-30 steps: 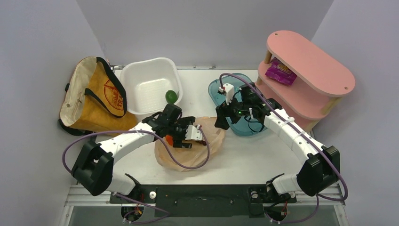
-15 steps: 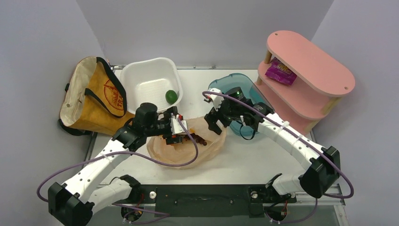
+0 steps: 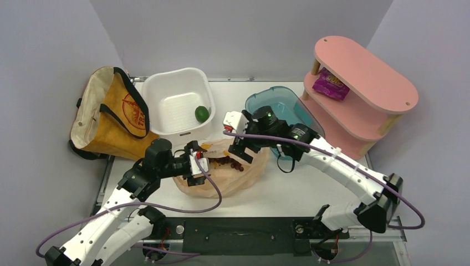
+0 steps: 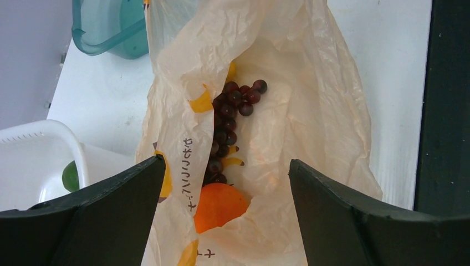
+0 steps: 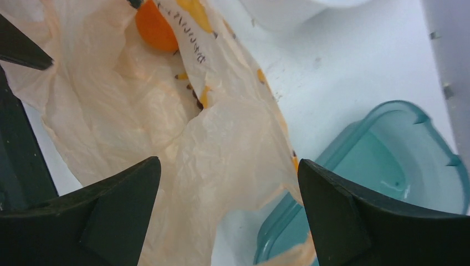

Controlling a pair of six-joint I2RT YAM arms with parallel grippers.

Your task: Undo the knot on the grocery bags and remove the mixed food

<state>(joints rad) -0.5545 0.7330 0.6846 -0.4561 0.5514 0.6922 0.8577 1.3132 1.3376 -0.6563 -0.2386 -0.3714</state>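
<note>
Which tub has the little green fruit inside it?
The white tub, next to the brown tote. The green fruit sits by its right wall; the teal tub shows none.

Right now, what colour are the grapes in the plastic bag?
Dark red. The grapes lie in the plastic bag, clearest in the left wrist view.

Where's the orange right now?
In the left wrist view the orange lies inside the open peach plastic bag, at the near end, next to the dark grapes. From above, that bag sits mid-table, just in front of the white tub.
</note>
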